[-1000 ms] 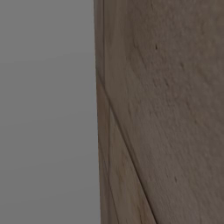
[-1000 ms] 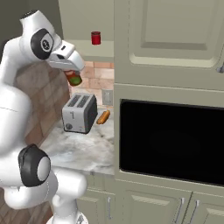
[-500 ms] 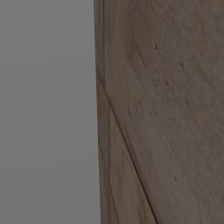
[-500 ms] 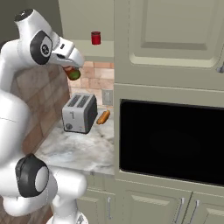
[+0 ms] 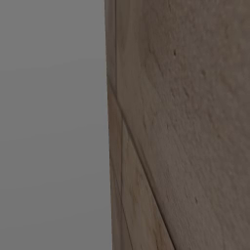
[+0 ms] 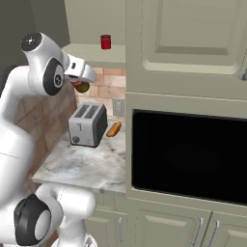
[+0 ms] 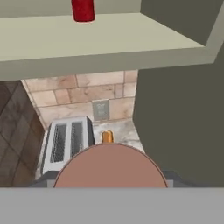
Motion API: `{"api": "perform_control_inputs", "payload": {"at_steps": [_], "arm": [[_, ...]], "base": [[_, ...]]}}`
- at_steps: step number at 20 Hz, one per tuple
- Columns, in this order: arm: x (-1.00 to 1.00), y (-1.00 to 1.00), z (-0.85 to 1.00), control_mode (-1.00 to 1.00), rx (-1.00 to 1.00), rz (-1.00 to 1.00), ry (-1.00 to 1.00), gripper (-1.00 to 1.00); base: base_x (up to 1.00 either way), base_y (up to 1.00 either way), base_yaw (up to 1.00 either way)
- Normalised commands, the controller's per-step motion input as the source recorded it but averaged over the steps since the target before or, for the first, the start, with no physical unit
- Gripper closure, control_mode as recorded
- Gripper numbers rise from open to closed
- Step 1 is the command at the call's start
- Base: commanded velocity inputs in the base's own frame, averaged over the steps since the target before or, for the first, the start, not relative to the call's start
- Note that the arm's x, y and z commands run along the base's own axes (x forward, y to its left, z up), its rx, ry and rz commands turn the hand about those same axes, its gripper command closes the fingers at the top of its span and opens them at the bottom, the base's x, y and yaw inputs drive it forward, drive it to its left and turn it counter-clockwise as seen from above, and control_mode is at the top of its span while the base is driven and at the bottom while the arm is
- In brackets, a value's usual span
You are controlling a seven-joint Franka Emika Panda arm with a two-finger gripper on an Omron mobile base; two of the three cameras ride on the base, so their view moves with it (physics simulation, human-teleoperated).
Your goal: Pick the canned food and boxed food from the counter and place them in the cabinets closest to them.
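The end effector point(image 6: 83, 83) is clenched on the can point(image 6: 82, 87); in the right base view the can is seen as a small round thing with green and red on it, tucked under the white hand; in the hand view its flat brownish top point(image 7: 110, 166) is seen close up at the bottom. Since a second ago the wrist has mainly been turned, and the can is still held at about the same spot, a little above the toaster point(image 6: 88, 125), well below the edge of the open cabinet shelf point(image 6: 91, 52). The red can point(image 6: 105, 42) is already stood on that shelf, near the back, so that half of the job looks done. The can is the part left, and it looks well along; it is judged that a bit more height is needed before the can can be slid in beside the red can. An orange thing point(image 6: 114, 129) is left lying on the table point(image 6: 82, 166) beside the toaster.
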Motion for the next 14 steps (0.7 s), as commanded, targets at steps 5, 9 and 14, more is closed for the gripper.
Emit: {"api": "perform_control_inputs", "payload": {"at_steps": [5, 9, 14], "arm": [[0.09, 0.0, 0.48, -1.0, 0.03, 0.06, -0.05, 1.0], [0.01, 0.04, 0.63, -1.0, 0.07, 0.06, 0.0, 1.0], [0.0, 0.08, 0.55, -1.0, 0.06, 0.05, 0.0, 1.0]], "base": [[0.0, 0.0, 0.0], [0.0, 0.0, 0.0], [0.0, 0.0, 0.0]]}}
